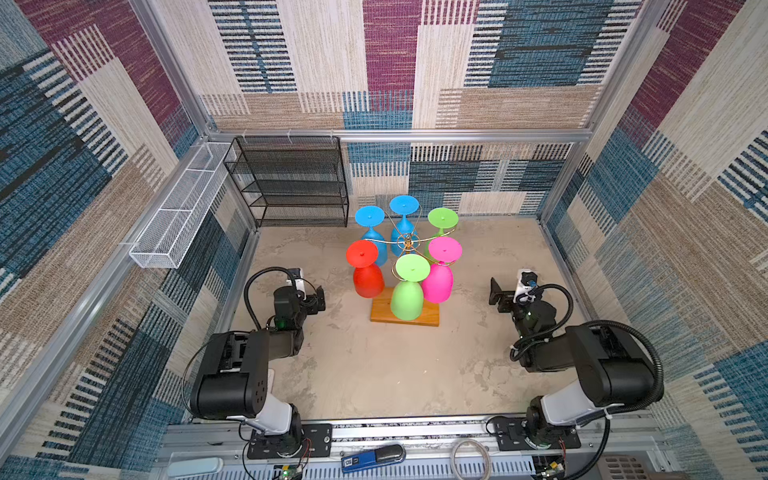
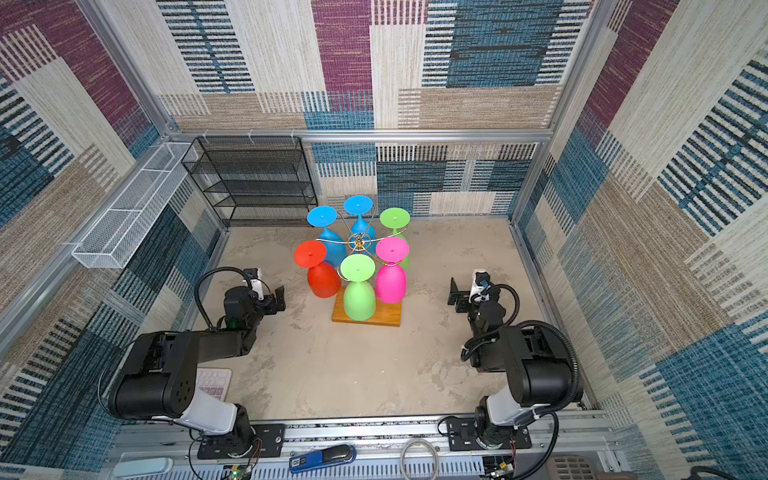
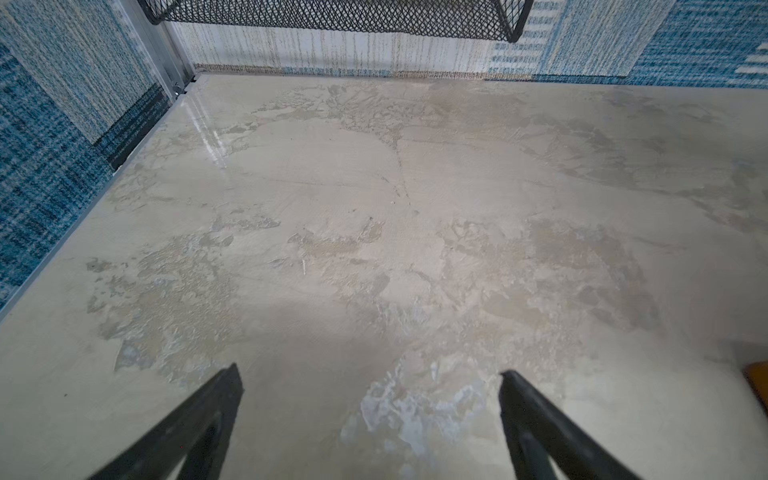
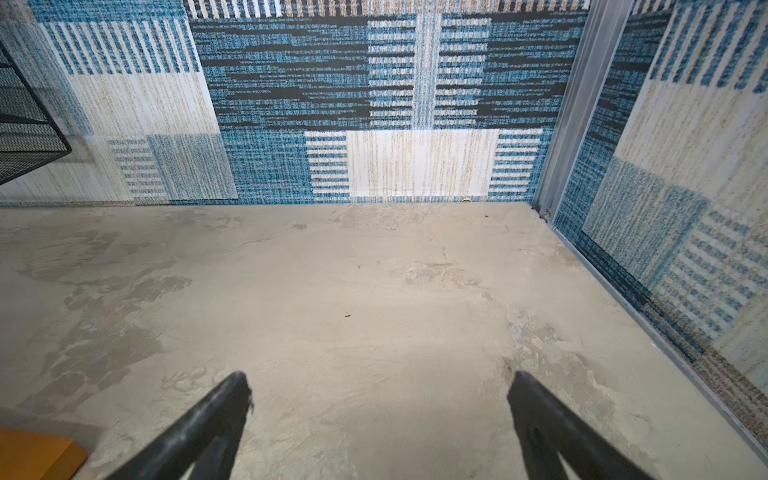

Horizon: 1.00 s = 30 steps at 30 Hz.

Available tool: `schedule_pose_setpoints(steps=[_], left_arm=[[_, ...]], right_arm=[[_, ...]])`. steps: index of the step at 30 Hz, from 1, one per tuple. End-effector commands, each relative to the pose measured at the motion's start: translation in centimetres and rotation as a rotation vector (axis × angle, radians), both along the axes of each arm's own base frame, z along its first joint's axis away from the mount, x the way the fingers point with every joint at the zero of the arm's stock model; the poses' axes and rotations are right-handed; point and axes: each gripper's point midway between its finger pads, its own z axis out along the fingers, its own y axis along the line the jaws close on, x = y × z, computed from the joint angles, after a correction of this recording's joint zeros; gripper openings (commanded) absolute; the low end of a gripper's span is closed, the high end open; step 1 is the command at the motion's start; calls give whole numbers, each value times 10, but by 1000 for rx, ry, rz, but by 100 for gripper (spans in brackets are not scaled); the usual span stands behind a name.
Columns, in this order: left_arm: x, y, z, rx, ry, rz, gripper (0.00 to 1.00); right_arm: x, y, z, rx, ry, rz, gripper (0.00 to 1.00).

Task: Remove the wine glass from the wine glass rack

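The wine glass rack (image 1: 406, 243) is a thin gold wire stand on an orange-brown wooden base (image 1: 380, 312), mid-table in both top views. Several coloured wine glasses hang upside down from it: red (image 1: 368, 280), light green (image 1: 407, 299) and pink (image 1: 438, 282) in front, two blue and another green behind. My left gripper (image 1: 318, 299) stands open to the left of the red glass, apart from it. My right gripper (image 1: 498, 296) stands open to the right of the pink glass. Both wrist views show bare table between spread fingers (image 3: 216, 399) (image 4: 224, 399), plus a corner of the base (image 3: 758, 382) (image 4: 33, 453).
A black mesh shelf unit (image 1: 291, 183) stands at the back left against the wall. A long white mesh basket (image 1: 178, 212) hangs on the left wall frame. Patterned walls enclose the table on three sides. A blue tool (image 1: 372, 457) and a cable coil (image 1: 469, 459) lie on the front rail.
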Motion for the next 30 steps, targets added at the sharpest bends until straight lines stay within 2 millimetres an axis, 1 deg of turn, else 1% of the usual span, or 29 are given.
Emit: schedule_pose_setpoints(steps=[1,27,29,30], left_arm=[[5,0,9,21,-35,-13,99],[4,0,8,17,-33,-15,99],[3,1,9,18,-39,-8,93],[2,3,9,18,-45,4,93]], right_arm=[[0,1,11,-2,-44,6,99],[0,1,11,-1,-47,7,99],[-1,2,11,0,-46,9,99],[-1,1,11,0,-47,7,99]])
